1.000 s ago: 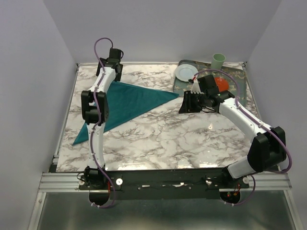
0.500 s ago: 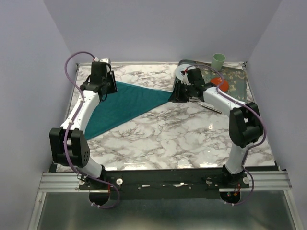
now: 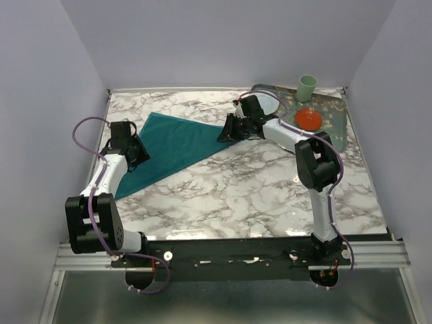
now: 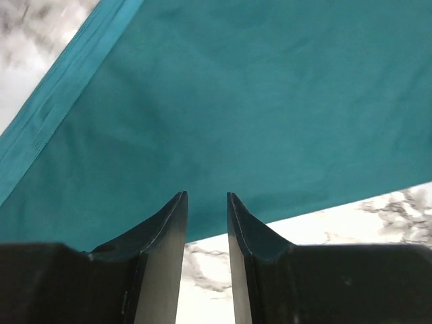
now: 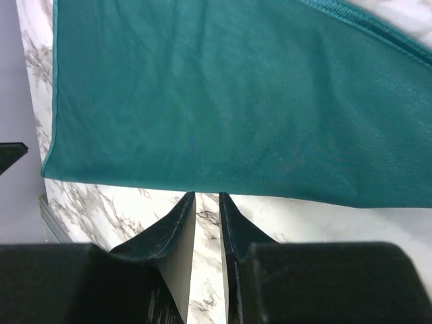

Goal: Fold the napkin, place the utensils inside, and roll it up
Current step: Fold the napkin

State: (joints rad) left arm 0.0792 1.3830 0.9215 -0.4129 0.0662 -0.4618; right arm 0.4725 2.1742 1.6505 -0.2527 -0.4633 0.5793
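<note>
The teal napkin [image 3: 175,145] lies flat on the marble table, folded into a triangle. My left gripper [image 3: 140,154] hovers over its left part. In the left wrist view the left gripper [image 4: 204,196] shows a narrow gap with bare marble in it, its tips just over the napkin [image 4: 256,121] edge. My right gripper [image 3: 223,133] is at the cloth's right tip. In the right wrist view the right gripper [image 5: 207,196] is narrowly open, tips meeting the napkin [image 5: 236,101] hem, nothing between them. The utensils show only a bit, under the right forearm.
A patterned grey-green tray [image 3: 334,118] sits at the back right with a red plate [image 3: 309,119] and a pale green cup [image 3: 307,86] on it. The right arm's elbow stands in front of the tray. Purple walls close in the table on three sides.
The left gripper came from the back left corner down over the napkin's left part. The right gripper swung left to the napkin's right tip. Both pairs of jaws narrowed.
</note>
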